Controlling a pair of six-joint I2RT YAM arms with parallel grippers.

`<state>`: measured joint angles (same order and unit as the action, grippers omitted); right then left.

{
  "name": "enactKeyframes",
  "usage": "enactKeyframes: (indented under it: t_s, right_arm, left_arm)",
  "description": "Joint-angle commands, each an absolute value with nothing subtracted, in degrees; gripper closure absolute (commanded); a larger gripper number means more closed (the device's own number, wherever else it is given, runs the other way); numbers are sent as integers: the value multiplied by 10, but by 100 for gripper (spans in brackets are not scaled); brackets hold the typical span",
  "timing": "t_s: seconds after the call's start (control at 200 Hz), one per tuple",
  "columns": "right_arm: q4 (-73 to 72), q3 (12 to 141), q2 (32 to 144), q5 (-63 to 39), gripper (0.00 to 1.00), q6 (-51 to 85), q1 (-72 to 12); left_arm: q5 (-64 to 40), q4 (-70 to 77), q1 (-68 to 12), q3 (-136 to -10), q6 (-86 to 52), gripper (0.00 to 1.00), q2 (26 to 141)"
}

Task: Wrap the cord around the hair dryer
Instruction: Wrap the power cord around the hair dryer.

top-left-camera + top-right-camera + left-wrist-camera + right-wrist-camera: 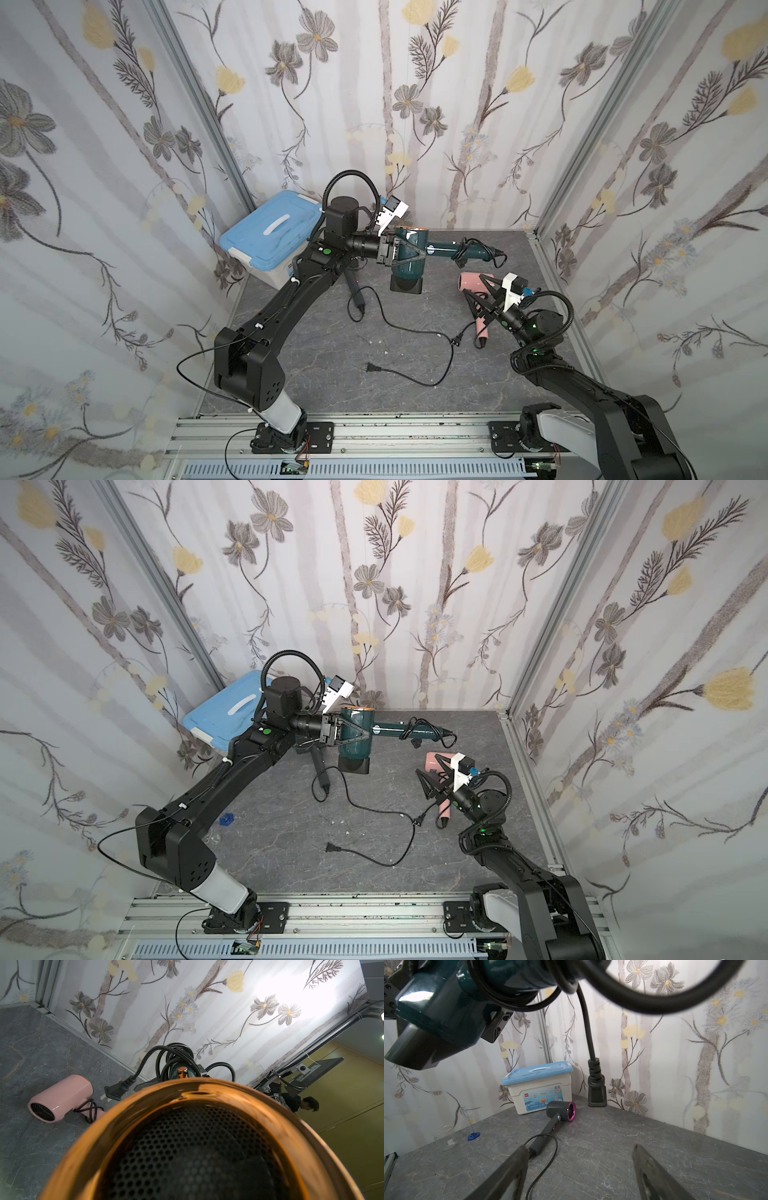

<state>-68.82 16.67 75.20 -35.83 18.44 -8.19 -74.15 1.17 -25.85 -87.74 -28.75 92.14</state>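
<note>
**Teal dryer up in the air, cord looped on its handle**

I see the left gripper [422,254] pinching the fat barrel of the teal hair dryer [405,272] from both sides. The dryer hangs above the table [316,374], at about 12 o'clock from the table's middle in both top views. Its handle points to 3 o'clock. The cord [467,249] is looped around the handle, and its plug [597,1093] dangles free below.

The right gripper [473,284] is at about 2 o'clock. Its 2 fingers [512,1167] are spread wide with nothing between them. It hovers just over a pink hair dryer [62,1095], which lies on the table with a thin cord [91,1108] crossed over its handle.

A black hair dryer [560,1108] lies at 11 o'clock, and its loose cord [415,330] snakes across the table. A box with a blue lid [270,232] sits in the corner at 10 o'clock.
</note>
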Motion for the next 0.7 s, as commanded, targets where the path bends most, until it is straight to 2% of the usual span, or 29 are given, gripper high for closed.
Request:
enactKeyframes:
  t_s: [0.0, 0.275, 0.49, 0.694]
  right_arm:
    - [-794, 186, 784, -372, 20, 230, -84]
    - [-850, 252, 870, -363, 20, 278, -116]
    - [-929, 272, 943, -327, 24, 343, -124]
    - [-943, 300, 970, -299, 27, 366, -135]
  left_arm:
    - [-746, 68, -258, -880, -305, 100, 917]
    - [-733, 118, -258, -861, -349, 100, 917]
    - [-725, 170, -258, -854, -394, 100, 919]
    - [-720, 185, -260, -843, -408, 100, 913]
